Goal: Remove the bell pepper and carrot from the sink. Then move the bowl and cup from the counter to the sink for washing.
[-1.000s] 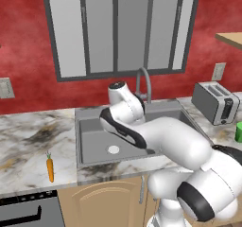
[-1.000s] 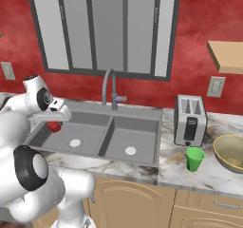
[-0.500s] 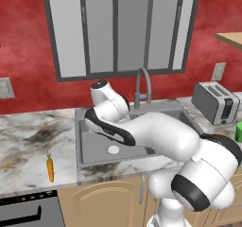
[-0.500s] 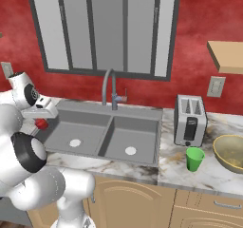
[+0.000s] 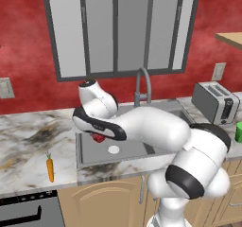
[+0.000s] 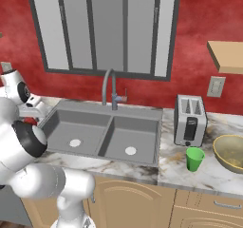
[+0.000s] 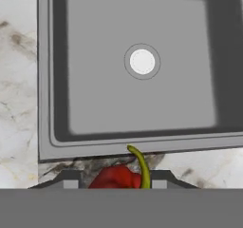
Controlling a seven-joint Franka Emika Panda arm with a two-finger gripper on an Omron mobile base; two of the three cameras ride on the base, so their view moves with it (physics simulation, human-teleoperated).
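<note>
A red-walled kitchen with a marble counter (image 6: 180, 167) around a grey double-basin sink (image 6: 107, 129). The gripper (image 7: 114, 177) is clamped on the red bell pepper (image 7: 116, 177), held over the front of the sink's left basin. The carrot (image 5: 49, 167) lies on the counter left of the sink, near the front edge. The green cup (image 6: 193, 158) and the bowl (image 6: 230, 152) sit on the counter right of the sink, near the toaster (image 6: 190, 120).

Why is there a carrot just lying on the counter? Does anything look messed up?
Nothing looks spilled or broken. The carrot lies loose on the counter left of the sink. The gripper holds the bell pepper.
</note>
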